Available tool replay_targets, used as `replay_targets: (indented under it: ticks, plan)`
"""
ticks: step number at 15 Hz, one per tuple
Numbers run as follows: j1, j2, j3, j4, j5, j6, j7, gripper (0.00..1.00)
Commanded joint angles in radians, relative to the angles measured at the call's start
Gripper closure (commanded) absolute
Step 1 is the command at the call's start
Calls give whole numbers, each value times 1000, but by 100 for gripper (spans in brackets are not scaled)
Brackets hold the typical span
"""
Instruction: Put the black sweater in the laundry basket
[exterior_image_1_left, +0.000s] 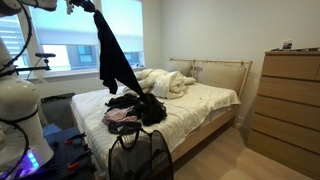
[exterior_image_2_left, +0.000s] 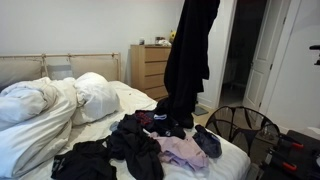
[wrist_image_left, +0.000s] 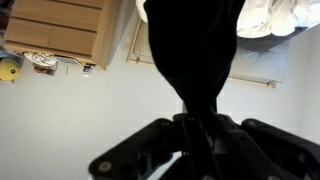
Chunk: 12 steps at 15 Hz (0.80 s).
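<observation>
High over the foot edge of the bed (exterior_image_1_left: 215, 100), the pincer (wrist_image_left: 200, 130) is clenched on a gathered fold of the black sweater (exterior_image_1_left: 115, 58), jaws nearly together. The sweater hangs full length, limp and creased, down to the clothes on the mattress. The laundry basket (exterior_image_1_left: 138, 155) stands on the floor beside the bed's corner, rim upward. A clothes pile (exterior_image_2_left: 150, 145) lies near that edge.

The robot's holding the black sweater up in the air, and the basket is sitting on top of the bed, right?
Not quite. The tool holds the black sweater up in the air, but the laundry basket stands beside the bed, not on top of it. Both exterior views show that.
</observation>
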Motion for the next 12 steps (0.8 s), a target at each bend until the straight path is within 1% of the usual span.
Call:
replay_targets:
  ticks: [1, 4, 7, 9, 12]
  plan:
    - [-58, -68, 10, -54, 31, 65, -5, 98]
    - [-90, -50, -5, -63, 75, 92, -26, 98]
    - [-133, 17, -27, -69, 138, 111, -64, 98]
    - [-161, 82, -56, -68, 202, 133, -124, 98]
    - [-199, 200, -121, -50, 348, 172, -277, 98]
